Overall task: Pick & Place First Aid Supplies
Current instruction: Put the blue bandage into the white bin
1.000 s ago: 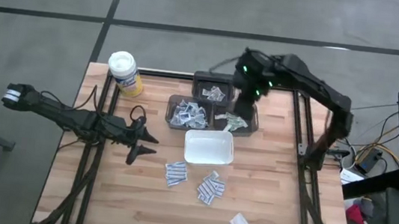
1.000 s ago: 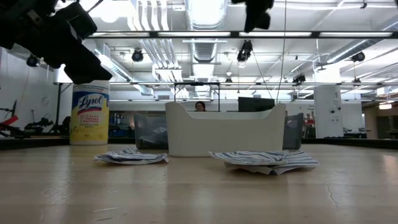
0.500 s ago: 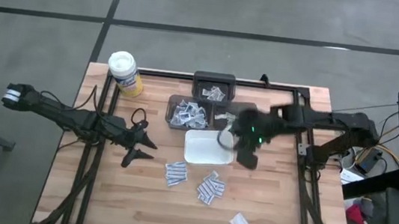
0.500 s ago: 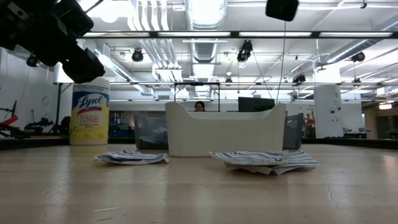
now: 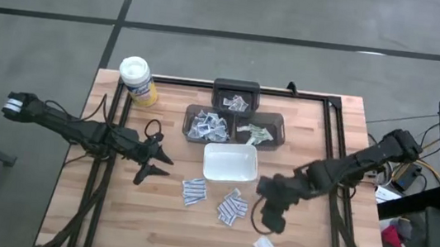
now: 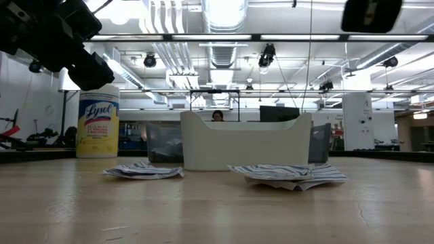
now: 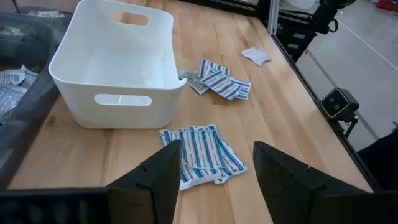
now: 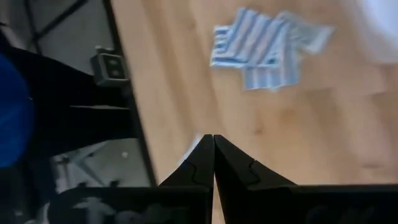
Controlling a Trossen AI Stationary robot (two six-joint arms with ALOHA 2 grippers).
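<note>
A wooden worktop (image 5: 152,207) carries a white rectangular tray (image 5: 230,163) at its centre. Sealed first aid packets (image 5: 231,207) lie in small piles just in front of the tray. The left gripper (image 5: 152,159) hovers left of the tray, fingers spread, empty. The right gripper (image 5: 270,218) hangs beside the packets, fingers pressed together, holding nothing.

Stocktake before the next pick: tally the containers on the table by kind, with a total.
Dark bins: 3
White tray: 1
Yellow canister: 1
Total: 5
</note>
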